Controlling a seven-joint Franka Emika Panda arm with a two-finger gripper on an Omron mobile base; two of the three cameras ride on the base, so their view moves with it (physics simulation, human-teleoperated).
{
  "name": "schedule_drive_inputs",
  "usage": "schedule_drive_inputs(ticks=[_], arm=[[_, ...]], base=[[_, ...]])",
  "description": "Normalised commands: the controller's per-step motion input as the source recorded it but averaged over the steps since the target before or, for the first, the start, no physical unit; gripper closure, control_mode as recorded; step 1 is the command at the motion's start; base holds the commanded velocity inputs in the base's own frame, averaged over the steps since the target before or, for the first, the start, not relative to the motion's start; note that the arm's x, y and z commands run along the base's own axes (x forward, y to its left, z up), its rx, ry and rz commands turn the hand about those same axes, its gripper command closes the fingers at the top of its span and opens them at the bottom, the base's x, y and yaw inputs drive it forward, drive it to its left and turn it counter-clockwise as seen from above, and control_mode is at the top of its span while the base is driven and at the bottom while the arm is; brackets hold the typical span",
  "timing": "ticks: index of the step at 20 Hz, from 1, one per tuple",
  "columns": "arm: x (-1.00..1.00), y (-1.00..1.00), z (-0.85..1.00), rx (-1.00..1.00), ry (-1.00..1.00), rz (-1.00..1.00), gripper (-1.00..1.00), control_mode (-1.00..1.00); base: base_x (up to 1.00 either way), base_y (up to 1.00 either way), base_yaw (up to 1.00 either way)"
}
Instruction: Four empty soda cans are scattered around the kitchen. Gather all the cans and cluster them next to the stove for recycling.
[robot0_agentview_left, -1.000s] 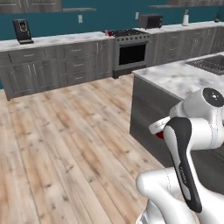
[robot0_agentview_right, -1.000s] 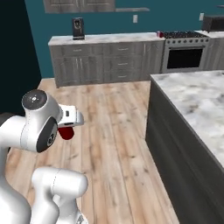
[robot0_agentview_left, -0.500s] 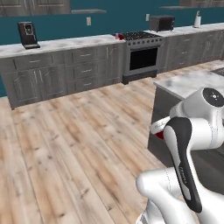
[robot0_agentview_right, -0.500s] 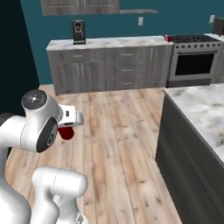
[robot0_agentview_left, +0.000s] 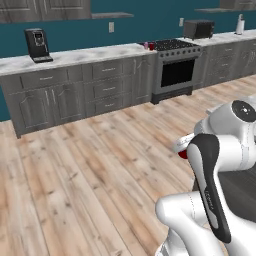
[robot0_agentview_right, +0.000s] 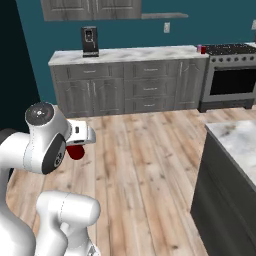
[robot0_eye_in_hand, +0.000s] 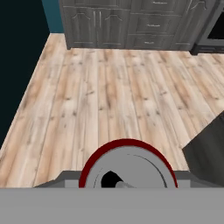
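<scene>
Red can (robot0_eye_in_hand: 127, 164) is seen gripped in the end effector (robot0_eye_in_hand: 124, 186), carried low beside the arm. The whole scene has come closer since a second ago: the stove (robot0_agentview_left: 175, 67) now stands off to the right, where another can (robot0_agentview_left: 151, 46) waits on the tabletop (robot0_agentview_left: 80, 56), so delivery seems near.

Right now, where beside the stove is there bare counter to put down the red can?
The marble counter between the coffee machine and the stove lies bare. Its stove-side end is taken: small cans stand there. The jaws hold the red can.
</scene>
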Motion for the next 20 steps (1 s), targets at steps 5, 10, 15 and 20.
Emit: schedule_drive_inputs(ticks=[5,10,15,20], arm=[[0.00,0.00,0.00,0.00,0.00,0.00,1.00,1.00],[0.00,0.00,0.00,0.00,0.00,0.00,1.00,1.00],[0.00,0.00,0.00,0.00,0.00,0.00,1.00,1.00],[0.00,0.00,0.00,0.00,0.00,0.00,1.00,1.00]], base=[[1.00,0.47,0.00],[1.00,0.49,0.00],[1.00,0.49,0.00],[1.00,0.48,0.00]])
